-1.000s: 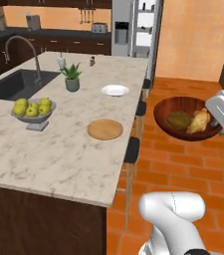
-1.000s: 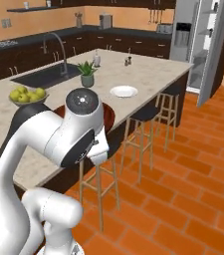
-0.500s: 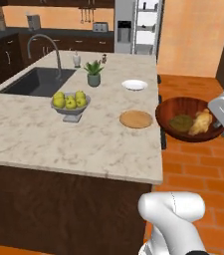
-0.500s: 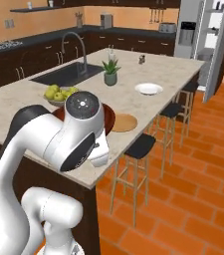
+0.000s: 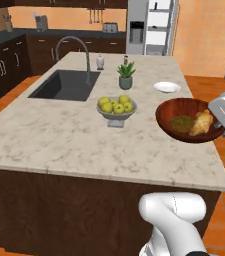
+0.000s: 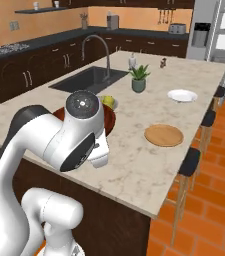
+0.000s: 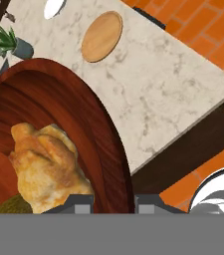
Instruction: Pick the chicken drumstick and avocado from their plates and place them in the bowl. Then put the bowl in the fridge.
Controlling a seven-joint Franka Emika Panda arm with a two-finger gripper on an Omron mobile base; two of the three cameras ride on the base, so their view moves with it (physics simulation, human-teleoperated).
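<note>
My gripper [image 7: 112, 203] is shut on the rim of the reddish-brown wooden bowl [image 7: 78, 114] and holds it above the island's near edge. The golden drumstick [image 7: 49, 164] lies inside the bowl, with the dark green avocado [image 7: 13, 205] next to it. In the left base view the bowl [image 5: 184, 107] hangs at the right with the avocado [image 5: 180, 122] and the drumstick [image 5: 202, 123] in it, and the gripper [image 5: 220, 119] grips its right rim. The wooden plate [image 6: 164, 135] and the white plate [image 6: 182, 95] sit bare on the island. The fridge [image 5: 151, 27] stands at the far end.
A grey footed fruit bowl [image 5: 116, 107] of yellow-green fruits stands mid-island beside the sink [image 5: 66, 84] with its tall faucet. A potted plant [image 5: 126, 75] is behind it. Bar stools [image 6: 191, 160] line the island's right side over the orange tile floor.
The base has driven, so both base views have swung along the island. The bowl stays in the gripper with the drumstick and avocado in it.
</note>
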